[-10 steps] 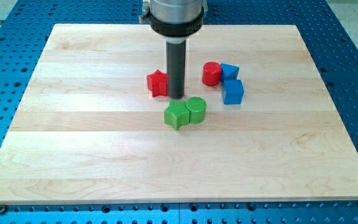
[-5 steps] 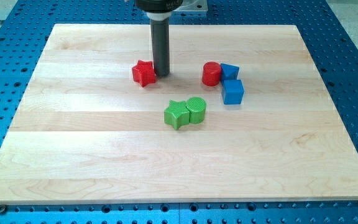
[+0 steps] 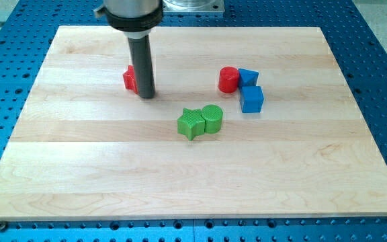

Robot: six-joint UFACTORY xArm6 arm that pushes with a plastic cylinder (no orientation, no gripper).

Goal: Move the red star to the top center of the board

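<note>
Vertical rod with my tip (image 3: 146, 95) on the bench (image 3: 79, 168), touching the near-right side of the red star (image 3: 130, 78), which it partly hides, left of centre and toward the far edge. No jawed end effector is fitted.

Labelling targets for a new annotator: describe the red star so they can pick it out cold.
Start at the wooden board and follow the dark rod down to my tip, left of centre in the upper half. The red star sits against the rod's left side, partly hidden by it. The other red block, a cylinder, stands far to the right beside two blue blocks.
</note>
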